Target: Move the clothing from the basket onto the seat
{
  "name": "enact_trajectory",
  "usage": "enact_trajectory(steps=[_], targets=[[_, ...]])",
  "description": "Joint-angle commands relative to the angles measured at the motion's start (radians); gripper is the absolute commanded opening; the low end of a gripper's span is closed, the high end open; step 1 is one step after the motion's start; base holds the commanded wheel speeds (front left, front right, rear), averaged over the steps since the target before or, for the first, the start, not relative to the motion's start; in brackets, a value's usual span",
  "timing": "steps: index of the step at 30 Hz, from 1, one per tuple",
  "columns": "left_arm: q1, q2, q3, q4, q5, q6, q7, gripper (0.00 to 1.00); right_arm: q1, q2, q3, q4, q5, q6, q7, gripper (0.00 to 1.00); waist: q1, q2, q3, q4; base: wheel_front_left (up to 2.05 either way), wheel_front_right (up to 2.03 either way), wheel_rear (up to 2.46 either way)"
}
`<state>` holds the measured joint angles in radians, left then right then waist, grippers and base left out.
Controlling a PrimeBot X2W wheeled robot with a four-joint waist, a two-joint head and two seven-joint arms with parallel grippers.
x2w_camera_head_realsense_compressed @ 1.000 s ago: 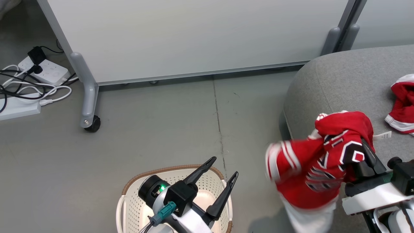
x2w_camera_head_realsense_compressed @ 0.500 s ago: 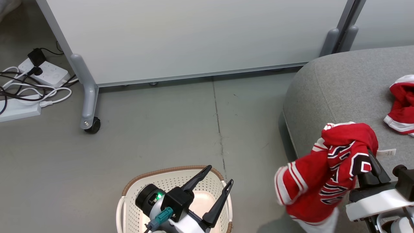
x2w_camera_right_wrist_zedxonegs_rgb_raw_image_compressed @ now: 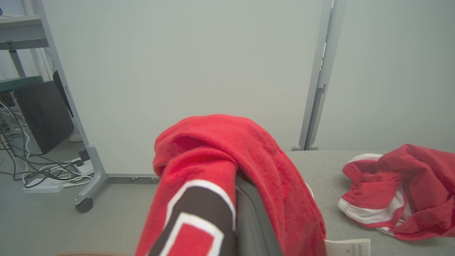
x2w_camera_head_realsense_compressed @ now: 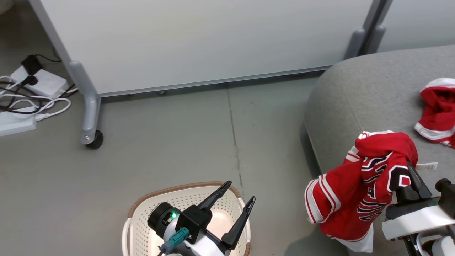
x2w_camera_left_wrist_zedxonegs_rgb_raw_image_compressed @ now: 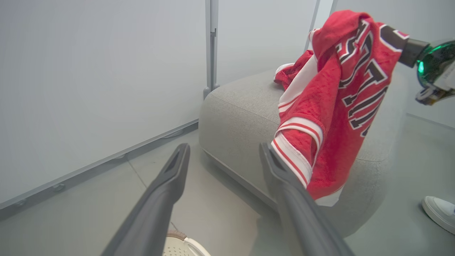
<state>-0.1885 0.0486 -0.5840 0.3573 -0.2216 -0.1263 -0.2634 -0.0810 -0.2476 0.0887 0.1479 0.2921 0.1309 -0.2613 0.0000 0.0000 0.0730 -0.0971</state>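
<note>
Grey concrete floor, pale partition panel on a castered leg behind, power strips and cables well away to the seat's left. The seat, a broad grey cushion, is the landmark. Shorts lie crumpled on top of the seat, toward its far right. Jersey hangs bunched at the seat's near left corner, draped over the right jaws, which are clenched on a fold of it. Its striped hem dangles past the seat's edge toward the floor, and a white label pokes out on the seat side. Basket sits on the floor, well apart to the seat's left. The left jaws are spread wide above the basket and grasp nothing. A white shoe shows on the floor beyond the seat's corner. Handling, as a judgement: the jersey is light, limp mesh. It is not fragile and takes whatever shape the grip gives it. A pinch on a thick gathered fold near the collar holds best, since a single layer could slip out. Most of the cloth hangs outboard of the seat, so a release here risks it sliding off. It looks wiser to carry it further in over the seat, nearer the shorts, before letting go.
</note>
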Motion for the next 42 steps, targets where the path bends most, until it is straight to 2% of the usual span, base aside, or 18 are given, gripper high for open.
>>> enact_trajectory(steps=[1, 16, 24, 28, 37, 42], targets=[[0.008, 0.003, 0.005, -0.003, 0.002, -0.001, -0.002, 1.0, -0.005, -0.006, -0.005, -0.003, 0.002, 0.0, -0.002, 0.0, 0.0, 0.0, 0.006, -0.019, 0.0, 0.0, 0.0], [-0.013, 0.004, -0.008, -0.002, 0.025, -0.004, -0.002, 1.0, 0.011, 0.013, -0.054, -0.036, -0.011, 0.0, -0.002, 0.0, 0.0, 0.0, 0.043, -0.287, 0.0, 0.0, 0.0], [-0.024, 0.004, -0.022, 0.001, 0.032, -0.005, -0.002, 1.0, 0.029, 0.035, -0.077, -0.036, -0.008, 0.0, -0.002, 0.0, 0.0, 0.0, 0.054, -0.388, 0.0, 0.0, 0.0], [-0.029, 0.004, -0.021, 0.004, 0.037, -0.004, -0.002, 1.0, 0.034, 0.041, -0.084, -0.033, -0.007, 0.0, -0.002, 0.0, 0.0, 0.0, 0.059, -0.417, 0.0, 0.0, 0.0], [-0.044, 0.004, -0.045, 0.016, 0.027, -0.004, -0.002, 1.0, 0.042, 0.059, -0.11, -0.042, 0.0, 0.0, -0.002, 0.0, 0.0, 0.0, 0.059, -0.423, 0.0, 0.0, 0.0], [-0.04, 0.004, -0.044, 0.019, 0.034, -0.004, -0.002, 1.0, 0.017, 0.052, -0.137, -0.056, -0.049, 0.0, -0.002, 0.0, 0.0, 0.0, 0.057, -0.421, 0.0, 0.0, 0.0]])
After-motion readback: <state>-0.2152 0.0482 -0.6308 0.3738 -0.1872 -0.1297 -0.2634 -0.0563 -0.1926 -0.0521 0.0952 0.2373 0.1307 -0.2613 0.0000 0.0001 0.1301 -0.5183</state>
